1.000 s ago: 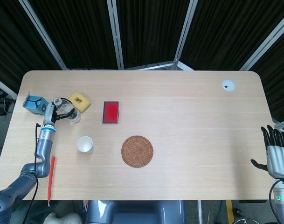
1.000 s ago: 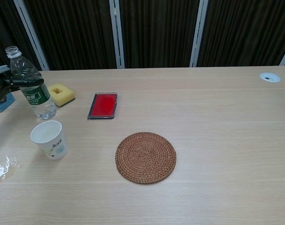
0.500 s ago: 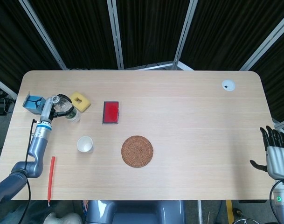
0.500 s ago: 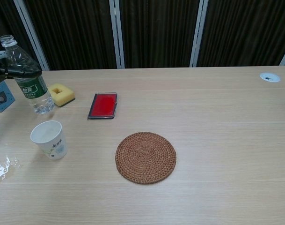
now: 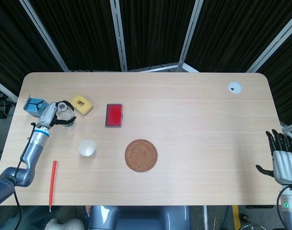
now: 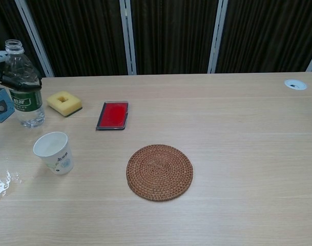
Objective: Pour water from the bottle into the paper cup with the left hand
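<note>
In the head view, the bottle (image 5: pixel 65 114) is seen near the table's (image 5: pixel 193 120) left edge, clasped by the left hand (image 5: pixel 51 114), and it has been carried leftward over the last second, away from the cup (image 5: pixel 87 148), so pouring is judged not yet begun; the right hand (image 5: pixel 281 155) is kept idle off the right edge, fingers apart and empty. In the chest view, the bottle (image 6: pixel 22 87) is shown nearly upright, long axis vertical, uncapped mouth upward, with dark fingers (image 6: pixel 20 83) wrapped around it.
</note>
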You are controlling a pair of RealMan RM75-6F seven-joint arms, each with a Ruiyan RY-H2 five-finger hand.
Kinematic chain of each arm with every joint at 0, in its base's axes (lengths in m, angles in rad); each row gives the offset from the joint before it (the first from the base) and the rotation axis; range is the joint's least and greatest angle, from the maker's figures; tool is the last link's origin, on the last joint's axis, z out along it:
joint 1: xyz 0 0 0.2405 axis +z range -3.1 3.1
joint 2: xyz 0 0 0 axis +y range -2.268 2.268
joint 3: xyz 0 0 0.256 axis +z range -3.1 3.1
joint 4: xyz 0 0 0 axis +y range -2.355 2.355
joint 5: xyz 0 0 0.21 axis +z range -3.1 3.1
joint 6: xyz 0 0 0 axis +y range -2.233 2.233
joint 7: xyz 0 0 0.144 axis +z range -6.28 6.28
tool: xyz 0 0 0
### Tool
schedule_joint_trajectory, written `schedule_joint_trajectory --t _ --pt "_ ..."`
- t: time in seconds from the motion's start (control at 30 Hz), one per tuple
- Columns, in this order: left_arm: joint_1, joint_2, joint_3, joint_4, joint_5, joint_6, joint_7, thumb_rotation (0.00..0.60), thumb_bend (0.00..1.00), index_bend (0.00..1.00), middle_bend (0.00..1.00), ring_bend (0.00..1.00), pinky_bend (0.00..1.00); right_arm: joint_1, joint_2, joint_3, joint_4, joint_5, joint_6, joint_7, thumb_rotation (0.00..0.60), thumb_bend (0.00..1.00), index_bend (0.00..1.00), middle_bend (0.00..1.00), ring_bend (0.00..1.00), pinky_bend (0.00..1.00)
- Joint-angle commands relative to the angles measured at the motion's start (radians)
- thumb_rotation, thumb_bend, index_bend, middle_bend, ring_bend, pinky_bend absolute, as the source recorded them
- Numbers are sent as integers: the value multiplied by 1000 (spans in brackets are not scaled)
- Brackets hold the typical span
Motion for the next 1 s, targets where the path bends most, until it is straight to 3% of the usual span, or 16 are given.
schedule_joint_trajectory --t 0.03,0.37,0.6,1.0 --pt "9 82 43 -80 49 38 108 600 760 682 544 386 427 -1 1 -1 -3 -2 2 1 600 0 0 0 0 0" --pt "27 198 125 -217 98 49 386 600 761 688 546 390 430 -1 6 -5 -13 -11 3 2 600 0 0 0 0 0" --pt "29 197 165 -242 101 37 557 600 761 690 547 390 431 -3 12 -4 -18 -12 9 7 600 0 0 0 0 0" --pt "2 195 188 -266 87 7 847 600 761 693 547 391 431 -8 14 -3 -10 -5 12 13 600 0 0 0 0 0"
